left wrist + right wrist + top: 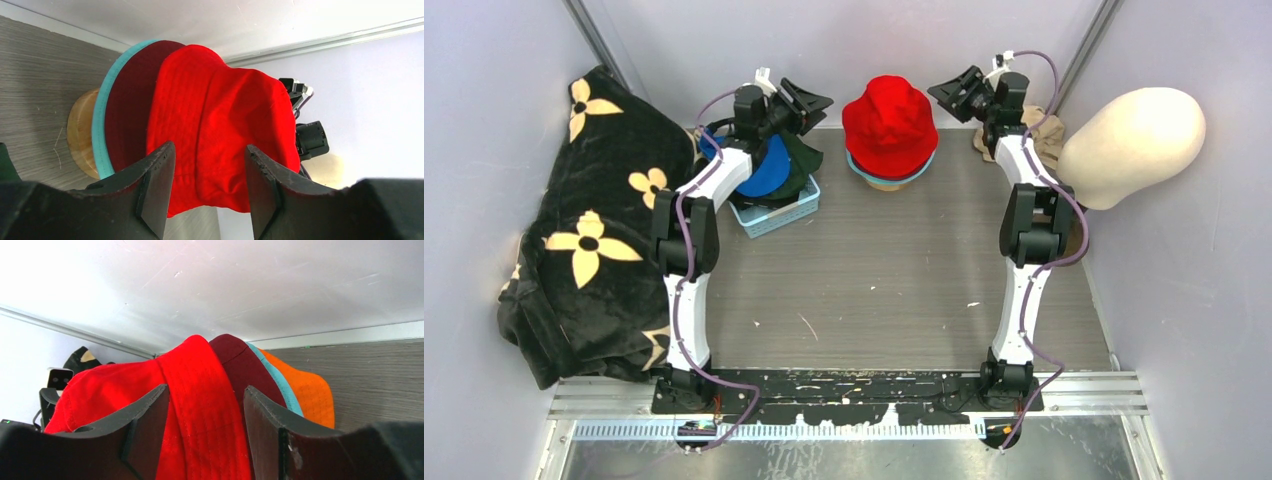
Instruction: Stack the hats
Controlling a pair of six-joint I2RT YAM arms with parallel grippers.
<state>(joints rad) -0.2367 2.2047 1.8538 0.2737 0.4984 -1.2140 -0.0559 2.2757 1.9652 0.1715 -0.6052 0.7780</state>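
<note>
A red bucket hat [890,118] tops a stack at the back centre, over a teal hat [861,169] and an orange hat [891,183]. The red hat also shows in the left wrist view [220,120] and the right wrist view [200,390], with teal [276,380] and orange [310,395] brims below. A blue cap [769,168] and a dark green cap [802,158] lie in a light blue basket [776,213]. My left gripper [817,104] is open and empty, left of the stack. My right gripper [944,92] is open and empty, right of it.
A black blanket with yellow flowers [589,230] covers the left side. A cream head-shaped form [1132,140] lies at the back right, with a beige cloth [1044,135] beside it. The back wall is close behind the stack.
</note>
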